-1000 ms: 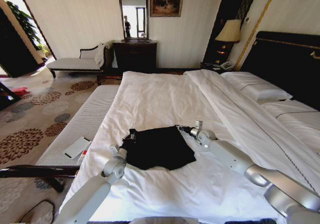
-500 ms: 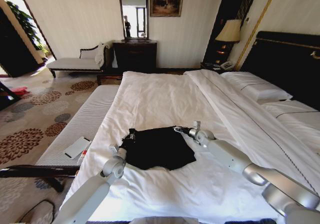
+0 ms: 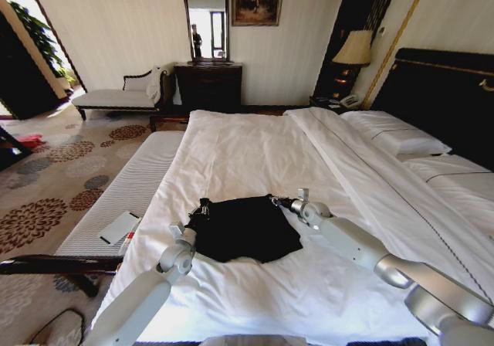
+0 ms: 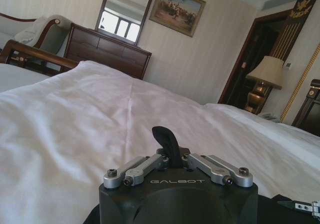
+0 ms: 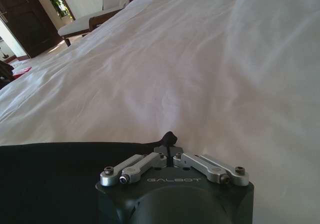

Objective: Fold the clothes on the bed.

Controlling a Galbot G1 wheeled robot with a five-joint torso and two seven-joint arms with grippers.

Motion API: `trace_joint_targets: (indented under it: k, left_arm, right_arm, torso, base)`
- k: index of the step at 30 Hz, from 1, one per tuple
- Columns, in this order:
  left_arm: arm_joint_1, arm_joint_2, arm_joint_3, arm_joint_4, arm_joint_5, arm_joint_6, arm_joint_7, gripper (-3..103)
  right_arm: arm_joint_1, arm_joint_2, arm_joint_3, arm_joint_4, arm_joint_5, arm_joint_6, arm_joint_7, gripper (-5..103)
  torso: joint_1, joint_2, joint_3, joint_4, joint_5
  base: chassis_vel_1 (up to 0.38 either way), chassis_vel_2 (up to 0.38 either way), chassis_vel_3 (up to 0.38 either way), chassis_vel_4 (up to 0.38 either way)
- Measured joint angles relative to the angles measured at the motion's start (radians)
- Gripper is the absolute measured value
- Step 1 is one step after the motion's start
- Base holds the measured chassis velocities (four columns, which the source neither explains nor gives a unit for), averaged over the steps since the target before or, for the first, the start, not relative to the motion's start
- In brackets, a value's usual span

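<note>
Head view: T-shirt (image 3: pixel 244 227) mid-bed (image 3: pixel 255 153).

Matt black cloth T-shirt (image 3: pixel 243 226) on smooth white cotton-like duvet (image 3: pixel 247 157); glossy dark wooden headboard (image 3: pixel 448 91).

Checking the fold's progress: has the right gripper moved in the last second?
Yes, slightly. The right gripper, at the black T-shirt's far corner, has shifted left and a little down the white duvet.
</note>
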Motion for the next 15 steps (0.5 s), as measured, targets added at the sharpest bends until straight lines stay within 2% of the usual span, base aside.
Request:
trace_joint_targets:
  k: [6,12,15]
  left_arm:
    - [-0.003,0.000,0.001,0.000,0.000,0.000,0.000,4]
    - [-0.032,0.002,0.007,0.026,-0.011,0.000,0.005,4]
    - [-0.072,-0.003,0.017,0.061,-0.025,0.000,0.010,4]
  right_arm:
    - [-0.003,-0.001,0.008,0.008,-0.001,0.016,0.004,1]
    - [-0.031,-0.008,0.049,0.039,-0.040,0.093,0.019,1]
    - [-0.052,-0.015,0.083,0.066,-0.073,0.145,0.053,1]
  torso:
    - [0.000,0.000,0.000,0.0000,0.0000]
    - [0.000,0.000,0.000,0.0000,0.0001]
    - [0.000,0.000,0.000,0.0000,0.0000]
  base:
    - [0.000,0.000,0.000,0.000]
    - [0.000,0.000,0.000,0.000]
    - [0.000,0.000,0.000,0.000]
